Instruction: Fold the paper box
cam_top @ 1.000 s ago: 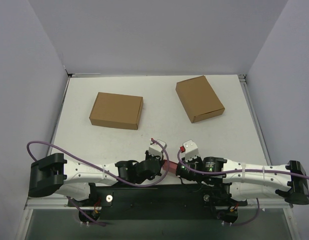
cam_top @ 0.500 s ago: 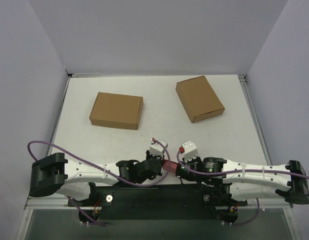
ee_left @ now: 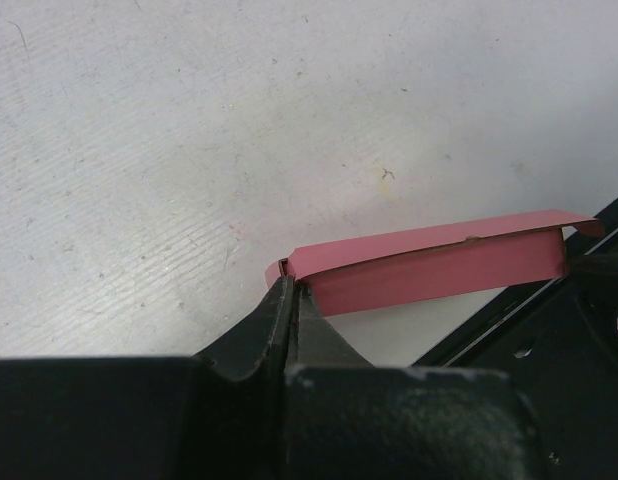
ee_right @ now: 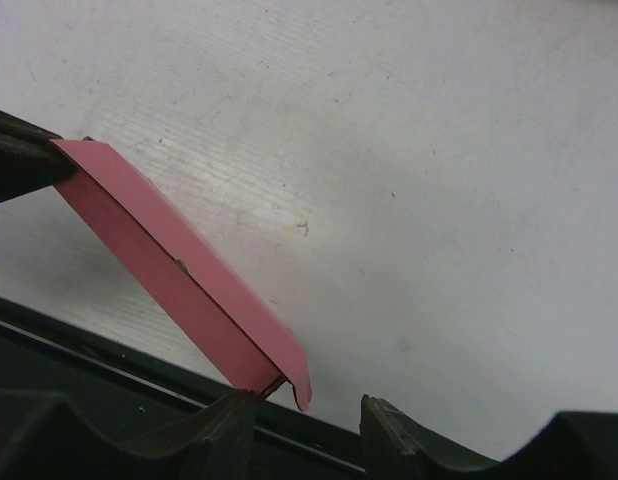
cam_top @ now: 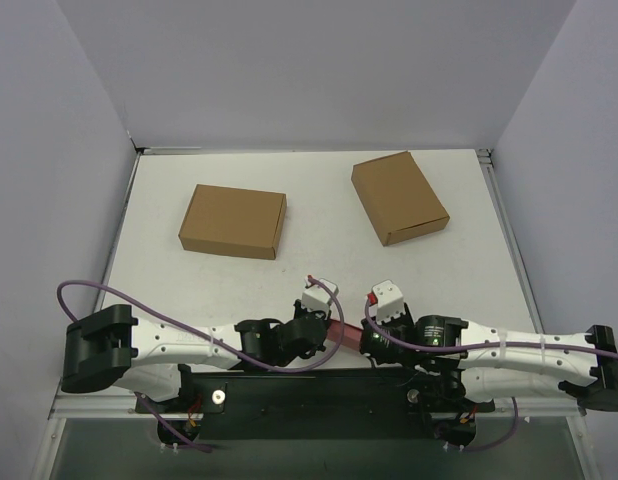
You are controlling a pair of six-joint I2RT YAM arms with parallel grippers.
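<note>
One pink paper box (cam_top: 341, 333) was held at the table's (cam_top: 319, 275) 6 o'clock edge, its left end clenched in the left claw (ee_left: 289, 290), apparently as an anchor, while the right claw (ee_right: 307, 403) stood open-jawed at the other end.

Top view: I get only a pink sliver of the paper box (cam_top: 339, 333) between the two wrists, too small to read its shape.
Left wrist view: the left tool (ee_left: 292, 297) is a dark blur across the lower frame, and the box's end is hidden in its pinch.
Right wrist view: the right tool (ee_right: 307, 405) has its fingers cut off by the bottom edge. I cannot tell whether it touches the box corner.
</note>
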